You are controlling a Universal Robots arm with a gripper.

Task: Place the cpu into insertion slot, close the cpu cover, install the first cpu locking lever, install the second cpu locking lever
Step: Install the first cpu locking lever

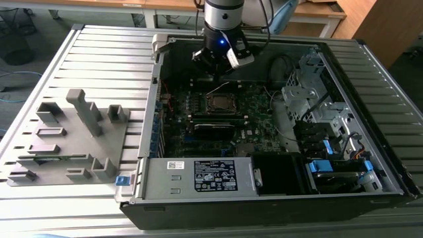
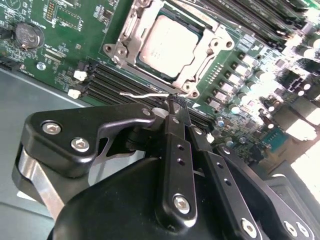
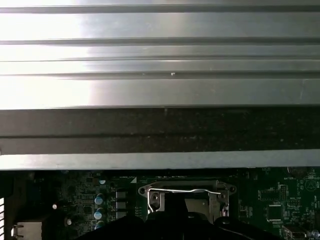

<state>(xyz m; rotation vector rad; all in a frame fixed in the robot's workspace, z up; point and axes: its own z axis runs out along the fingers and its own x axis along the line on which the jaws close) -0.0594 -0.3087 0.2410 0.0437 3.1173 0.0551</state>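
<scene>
The cpu [image 2: 165, 45], silver-grey on top, lies in the insertion slot [image 1: 221, 102] on the green motherboard. The cpu cover [image 2: 197, 70] lies flat around it as a metal frame. A thin wire locking lever [image 2: 142, 94] runs along the socket's far side, raised a little, and it also shows in the first wrist view [image 3: 185, 190]. My gripper [image 2: 177, 101] is shut, its black fingertips meeting by the lever's wire, away from its free end. The wire is not pinched between them. In the exterior view the gripper [image 1: 220, 78] hangs just behind the socket.
The open computer case holds a labelled power-supply box [image 1: 198, 176] at the front and drive cages [image 1: 317, 99] on the exterior view's right. Black memory slots [image 2: 115, 80] run beside the socket. A grey fixture tray [image 1: 66, 139] lies outside the case. The case wall [image 3: 160, 130] stands close behind.
</scene>
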